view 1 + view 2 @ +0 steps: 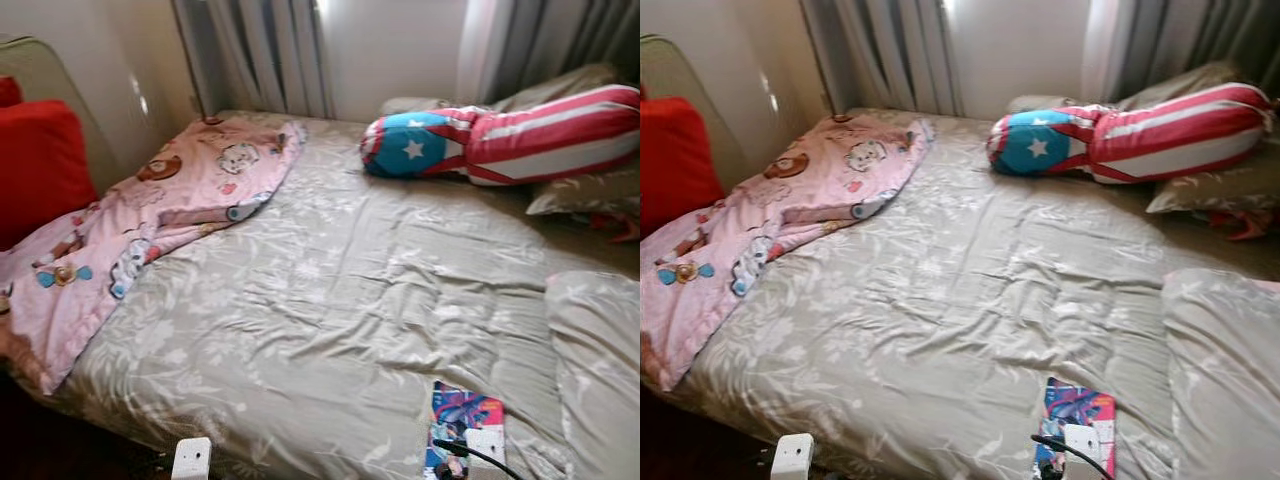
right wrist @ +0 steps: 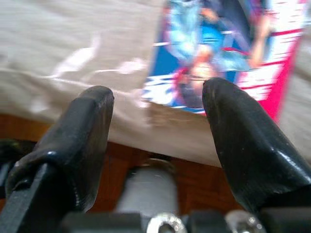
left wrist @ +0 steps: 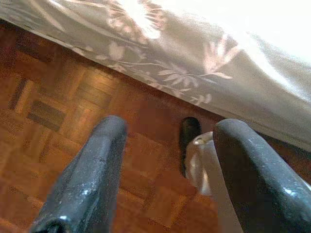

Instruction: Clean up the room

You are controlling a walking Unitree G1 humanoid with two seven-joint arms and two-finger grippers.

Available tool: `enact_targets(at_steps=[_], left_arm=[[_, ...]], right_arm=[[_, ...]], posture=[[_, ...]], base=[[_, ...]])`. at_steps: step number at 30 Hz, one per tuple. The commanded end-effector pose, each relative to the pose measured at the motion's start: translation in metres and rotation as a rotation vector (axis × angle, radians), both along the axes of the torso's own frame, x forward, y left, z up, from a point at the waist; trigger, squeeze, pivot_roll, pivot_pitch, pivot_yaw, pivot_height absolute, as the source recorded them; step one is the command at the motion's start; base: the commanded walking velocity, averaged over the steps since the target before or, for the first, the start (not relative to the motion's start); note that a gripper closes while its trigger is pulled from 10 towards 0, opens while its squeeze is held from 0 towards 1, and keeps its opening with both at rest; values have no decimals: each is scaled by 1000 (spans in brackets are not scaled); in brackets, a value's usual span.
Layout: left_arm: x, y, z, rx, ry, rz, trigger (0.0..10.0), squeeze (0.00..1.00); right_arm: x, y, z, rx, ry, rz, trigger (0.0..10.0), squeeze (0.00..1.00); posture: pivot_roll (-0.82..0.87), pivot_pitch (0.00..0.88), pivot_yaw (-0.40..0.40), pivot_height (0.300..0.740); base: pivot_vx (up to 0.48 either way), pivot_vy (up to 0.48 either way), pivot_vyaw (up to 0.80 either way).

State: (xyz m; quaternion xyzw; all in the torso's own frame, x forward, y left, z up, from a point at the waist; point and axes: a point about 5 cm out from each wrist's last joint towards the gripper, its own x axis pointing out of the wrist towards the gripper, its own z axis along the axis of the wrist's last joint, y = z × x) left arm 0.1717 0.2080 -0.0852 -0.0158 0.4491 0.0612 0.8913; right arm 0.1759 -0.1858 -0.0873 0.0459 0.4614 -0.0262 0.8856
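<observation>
A colourful comic book (image 1: 458, 408) lies flat on the beige floral duvet (image 1: 330, 300) at the near edge of the bed. In the right wrist view my right gripper (image 2: 158, 104) is open, with its fingers over the bed's edge just short of the comic book (image 2: 228, 53) and nothing between them. My left gripper (image 3: 170, 131) hangs open over the parquet floor (image 3: 58, 111) beside the overhanging bed cover (image 3: 204, 53). A pink cartoon blanket (image 1: 150, 220) lies crumpled along the bed's left side.
A red pillow (image 1: 40, 165) leans at the far left. A stars-and-stripes bolster (image 1: 500, 140) and beige pillows (image 1: 590, 190) sit at the back right. A folded part of the duvet (image 1: 600, 360) bulges at the right. Curtains (image 1: 270, 50) hang behind the bed.
</observation>
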Motion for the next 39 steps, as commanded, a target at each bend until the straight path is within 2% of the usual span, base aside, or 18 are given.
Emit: enact_targets(at_steps=[1,4,24,39], left_arm=[[-2,1,-1,5,16,5,10000,0],[-3,2,-1,6,16,5,10000,0],[-2,4,0,7,14,19,10000,0],[-3,3,-1,7,15,19,10000,0]], right_arm=[[-7,-4,-3,-13,25,6,10000,0],[-9,-3,-4,-24,32,36,10000,0],[-9,-3,-4,-23,27,4,10000,0],[-10,-3,-4,-24,33,2,10000,0]], posture=[[-51,0,46,740],[-51,0,51,740],[-54,0,61,740],[-53,0,60,740]], base=[[0,307,0],[0,304,0],[0,317,0],[0,480,0]])
